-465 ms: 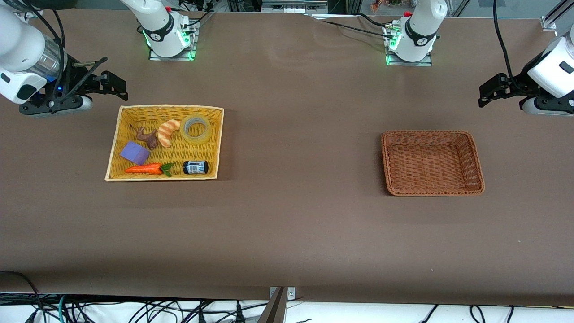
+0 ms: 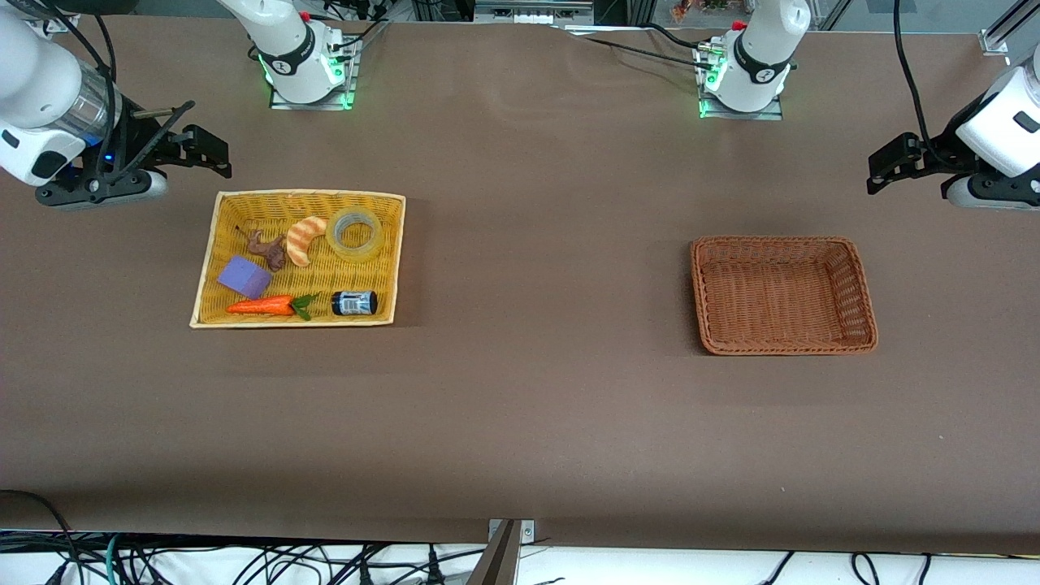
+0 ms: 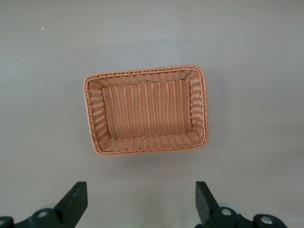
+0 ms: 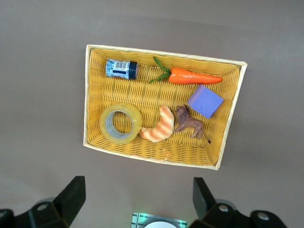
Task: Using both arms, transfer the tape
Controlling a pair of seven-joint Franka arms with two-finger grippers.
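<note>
While nothing has yet been grasped, the job stands at its opening step, as I judge it; taking the yellow tray (image 2: 213, 268) as the landmark and working away from the front camera, the carrot (image 2: 262, 306) and the small dark jar (image 2: 354, 303) lie in its nearest part, then the purple block (image 2: 244, 277), then the brown toy animal (image 2: 268, 249) and the croissant (image 2: 305, 240); the tape (image 2: 355, 234) lies flat in the tray's corner farthest from the camera, just beside the croissant, on the side toward the brown basket (image 2: 863, 284), which sits well apart toward the left arm's end of the table; the right gripper (image 2: 213, 156) hangs just outside the tray's farthest corner at the right arm's end, jaws apart and holding nothing; the left gripper (image 2: 890, 169) waits past the basket, jaws likewise apart. Next, the right gripper should probably travel over the tape and descend with one finger inside the hole, clear of the croissant.
</note>
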